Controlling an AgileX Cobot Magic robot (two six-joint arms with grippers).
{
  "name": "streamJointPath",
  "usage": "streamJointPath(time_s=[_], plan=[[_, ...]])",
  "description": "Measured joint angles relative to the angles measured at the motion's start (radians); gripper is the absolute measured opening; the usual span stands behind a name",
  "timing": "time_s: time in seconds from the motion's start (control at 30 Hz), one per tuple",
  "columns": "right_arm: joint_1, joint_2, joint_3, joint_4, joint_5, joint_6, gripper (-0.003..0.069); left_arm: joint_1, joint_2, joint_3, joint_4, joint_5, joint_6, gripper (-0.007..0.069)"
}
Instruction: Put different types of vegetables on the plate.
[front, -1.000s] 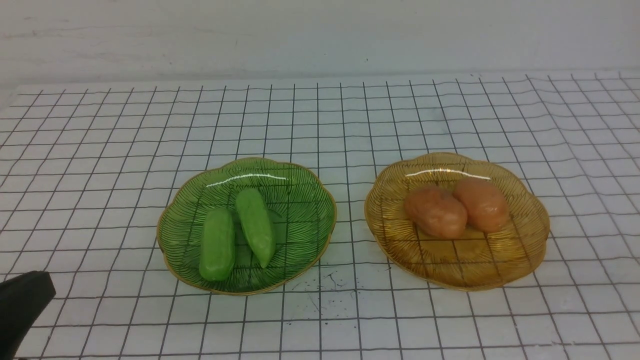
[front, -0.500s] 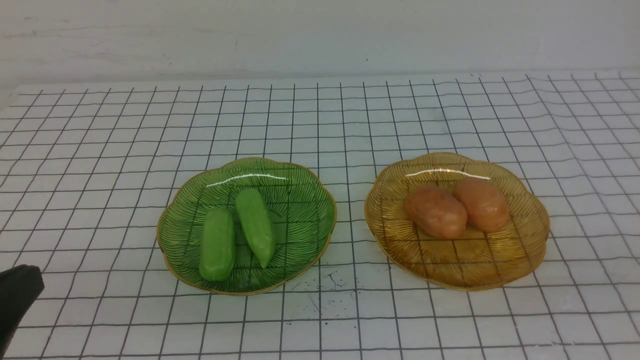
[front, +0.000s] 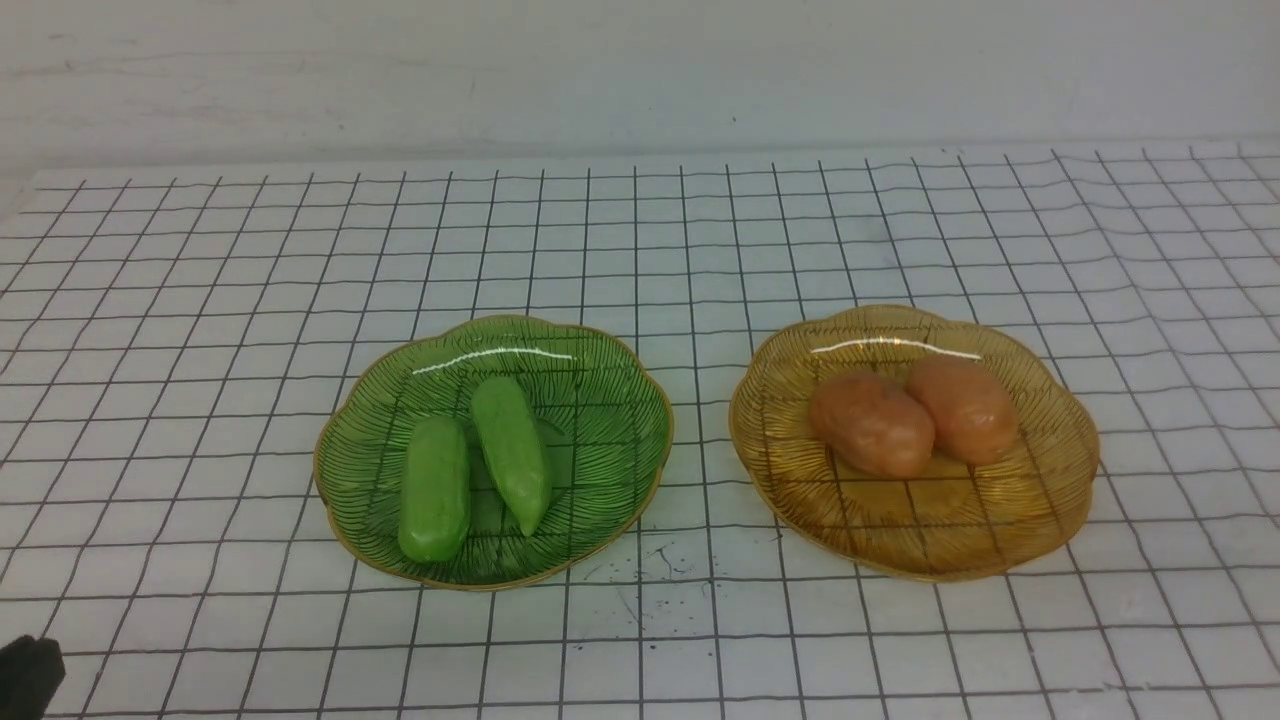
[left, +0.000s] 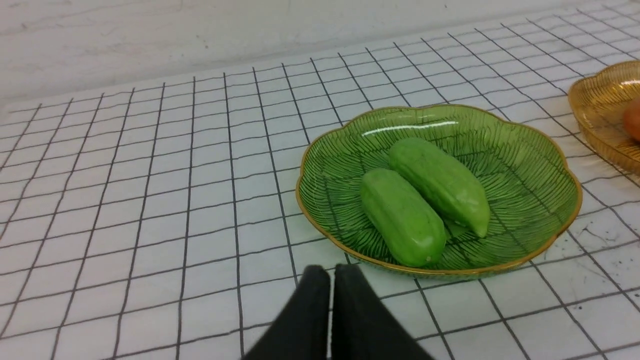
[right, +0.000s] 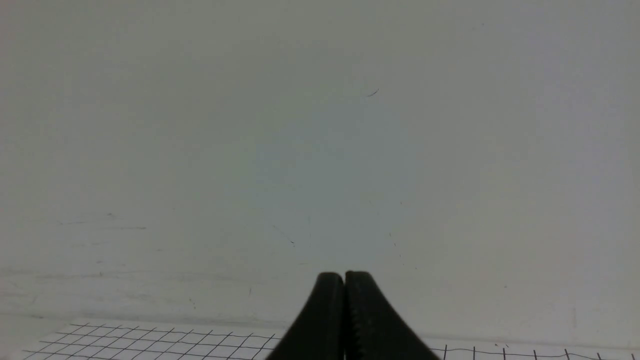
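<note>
We see the bright green cucumber lying in the green plate, on the left side of it, with one blunt end close to the near rim. The paler green gourd lies just beside it in the same plate, on its right, with its pointy tip turned toward us. The two lie side by side and seem to touch. The left potato and the right potato are both orange-brown, and they lie in the yellow plate, pressed up against each other. The green plate is on the left and the yellow plate is on the right, with a gap between them. Both plates sit on the white tabletop, which has black lines making squares all over it. Our left hand is black and squeezed tight, its two fingers pressed together with nothing between them. It is up in the air, well to the near left of the green plate, and does not touch it. From the front, only a small dark bit of it shows, at the near left corner. Our right hand is squeezed tight too and holds nothing. It points at the pale wall, with a thin strip of tabletop under it.
</note>
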Motion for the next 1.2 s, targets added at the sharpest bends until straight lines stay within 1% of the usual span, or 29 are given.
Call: streamJointPath(time_s=[0.1,0.23,0.37,1.2], plan=[[0.000,0.000,0.000,0.000,0.001,0.000,-0.0014,0.057,-0.051,0.116,-0.024,-0.064,0.027,-0.0008],[0.000,0.000,0.000,0.000,0.006,0.000,-0.0014,0.084,-0.053,0.190,-0.024,-0.073,0.028,-0.0008],[0.000,0.000,0.000,0.000,0.008,0.000,-0.0014,0.085,-0.053,0.193,-0.029,-0.039,0.028,-0.0008],[0.000,0.000,0.000,0.000,0.021,0.000,-0.0014,0.085,-0.053,0.193,-0.030,-0.039,0.027,-0.0008]])
